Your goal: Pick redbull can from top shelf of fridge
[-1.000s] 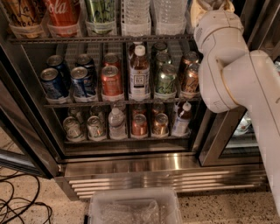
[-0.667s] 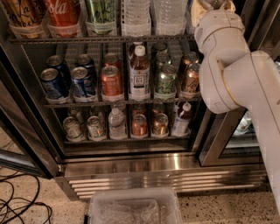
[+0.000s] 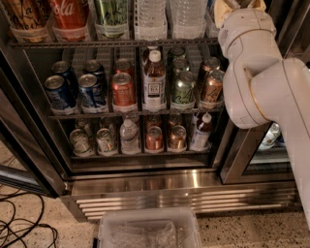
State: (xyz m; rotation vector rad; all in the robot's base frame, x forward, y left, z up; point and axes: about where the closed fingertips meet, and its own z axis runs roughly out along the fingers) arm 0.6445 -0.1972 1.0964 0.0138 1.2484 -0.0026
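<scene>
Redbull can: can't pick it out. White arm (image 3: 261,82) fills frame right. Hand (image 3: 240,5) is cropped at upper-right edge; grip state and contact can't tell. Behind it, right end of fridge (image 3: 145,184) top shelf (image 3: 111,43) is hidden.

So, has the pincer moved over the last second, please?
Yes: the tan pincer has shifted slightly right along the top edge, above the right end of the grey wire top shelf.
</scene>
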